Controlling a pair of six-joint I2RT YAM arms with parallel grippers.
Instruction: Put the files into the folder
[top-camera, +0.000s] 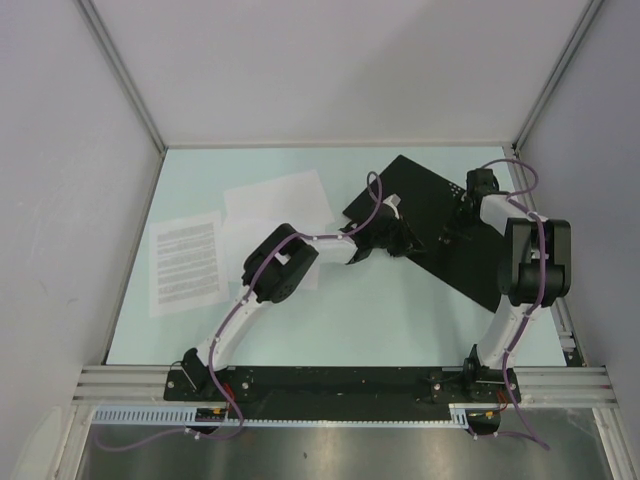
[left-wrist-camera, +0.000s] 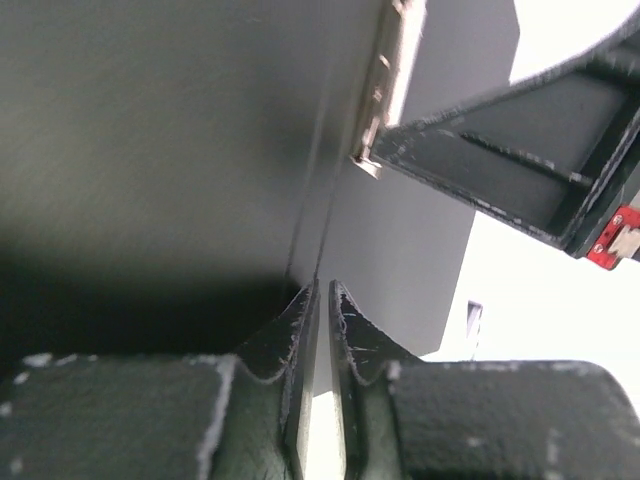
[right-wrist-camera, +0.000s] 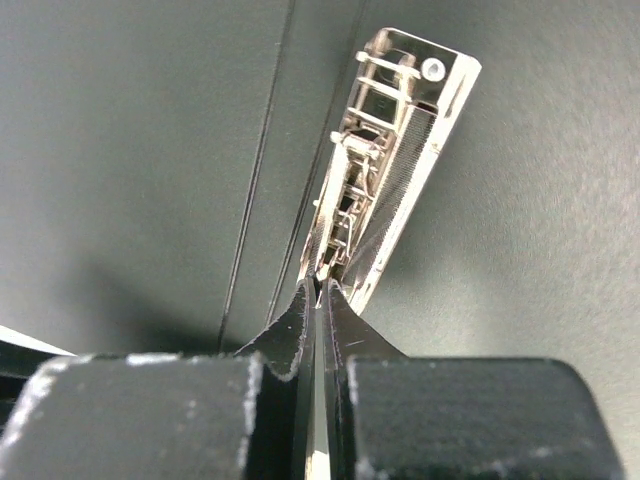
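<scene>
Right gripper (right-wrist-camera: 318, 287) pressed together at the clip (right-wrist-camera: 395, 150) of the folder (right-wrist-camera: 130, 150) — left gripper (left-wrist-camera: 323, 290) state unclear.

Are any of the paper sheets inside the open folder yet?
No, the printed sheet and the two blank sheets lie outside it, left of the folder.

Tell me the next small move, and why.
Probably keep the left gripper at the folder's edge while the right gripper works at the clip. The folder lies open, the right gripper sits shut at its metal clip, and no sheet is inside it.
</scene>
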